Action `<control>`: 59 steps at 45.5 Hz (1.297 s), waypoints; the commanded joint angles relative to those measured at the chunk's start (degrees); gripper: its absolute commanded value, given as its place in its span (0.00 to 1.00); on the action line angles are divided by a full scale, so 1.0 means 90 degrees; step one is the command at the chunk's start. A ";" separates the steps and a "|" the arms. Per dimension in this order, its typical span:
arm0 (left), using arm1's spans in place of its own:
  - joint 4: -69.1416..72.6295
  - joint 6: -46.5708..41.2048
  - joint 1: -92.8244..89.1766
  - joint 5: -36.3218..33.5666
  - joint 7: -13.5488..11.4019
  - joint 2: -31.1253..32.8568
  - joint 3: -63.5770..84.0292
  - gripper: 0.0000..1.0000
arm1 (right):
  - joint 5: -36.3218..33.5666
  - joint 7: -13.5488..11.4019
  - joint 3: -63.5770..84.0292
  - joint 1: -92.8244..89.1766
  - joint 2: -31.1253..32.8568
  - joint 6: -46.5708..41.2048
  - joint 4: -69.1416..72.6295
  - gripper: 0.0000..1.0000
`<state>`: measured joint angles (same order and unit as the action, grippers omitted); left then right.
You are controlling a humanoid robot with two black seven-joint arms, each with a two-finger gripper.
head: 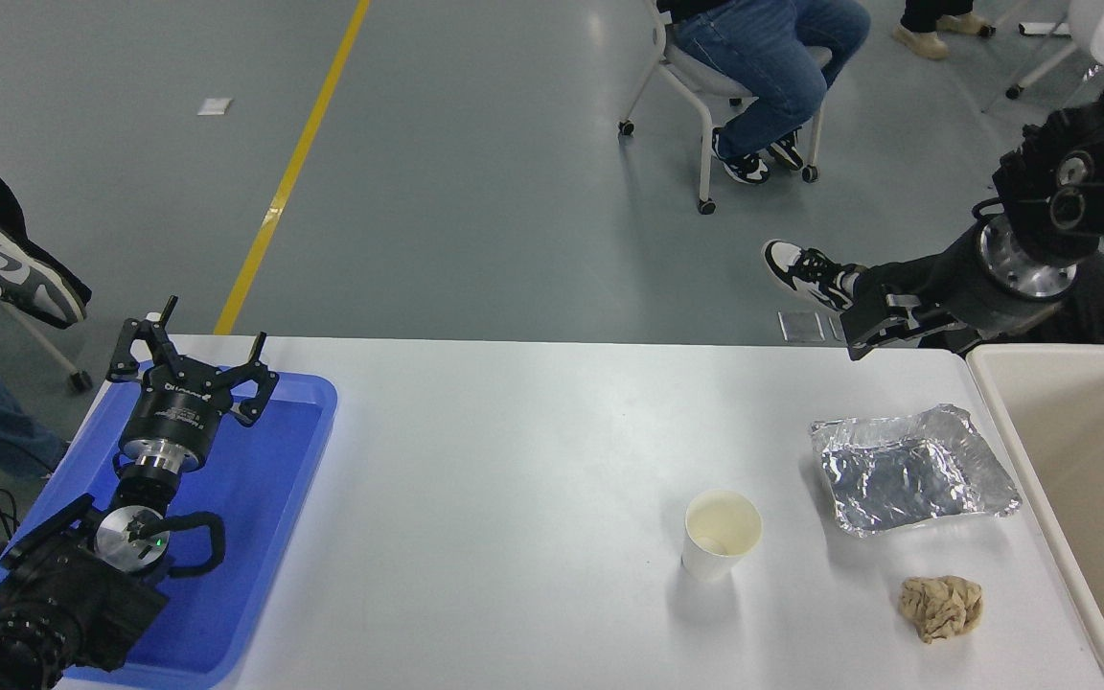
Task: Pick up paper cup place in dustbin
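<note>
The white paper cup (pixel 722 533) stands upright on the white table (pixel 514 450), right of centre and towards the front. The cream-beige dustbin (pixel 1004 422) stands against the table's right edge. My right gripper (pixel 883 326) hangs over the table's far right edge, well behind the cup and to the left of the bin's far corner. It is seen edge-on and holds nothing that I can see. My left gripper (pixel 197 343) is open and empty, parked over the blue tray (pixel 274 498) at the lower left.
A crinkled foil tray (pixel 911 470) lies between the cup and the bin. A crumpled tan paper ball (pixel 941 607) lies in front of it. A person sits on a chair (pixel 705 105) beyond the table, and a shoe (pixel 796 268) shows near my right gripper.
</note>
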<state>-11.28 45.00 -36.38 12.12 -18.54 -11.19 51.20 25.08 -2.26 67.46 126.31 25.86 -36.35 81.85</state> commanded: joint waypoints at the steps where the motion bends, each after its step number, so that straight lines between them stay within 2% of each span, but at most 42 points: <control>1: 0.0013 0.0000 0.0009 0.0001 -0.0010 -0.0016 0.0005 1.00 | -0.0734 0.0007 0.0629 0.1228 -0.0256 -0.0462 0.1168 1.00; 9: 0.0013 0.0000 0.0009 0.0001 -0.0010 -0.0016 0.0005 1.00 | -0.2121 0.0017 0.0708 0.1658 -0.0851 -0.0716 0.1579 1.00; 15: 0.0013 0.0000 0.0019 0.0001 -0.0010 -0.0016 0.0005 1.00 | -0.2483 0.0017 0.0562 0.1814 -0.1457 -0.0785 0.1589 1.00; 24: -0.0006 0.0000 0.0009 0.0001 -0.0010 -0.0016 0.0005 1.00 | -0.3001 0.0007 0.0307 0.1863 -0.1760 -0.0863 0.1491 1.00; 38: 0.0013 0.0000 0.0019 0.0001 -0.0010 -0.0016 0.0005 1.00 | -0.2962 0.0007 0.0317 0.1981 -0.1868 -0.0756 0.1413 1.00; 59: 0.0013 0.0000 0.0019 0.0001 -0.0010 -0.0016 0.0005 1.00 | -0.2835 0.0007 0.0268 0.1083 -0.2209 0.0143 0.0838 1.00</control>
<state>-11.22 45.00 -36.23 12.13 -18.63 -11.34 51.23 -0.95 -2.25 70.36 141.08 8.05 -39.04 92.29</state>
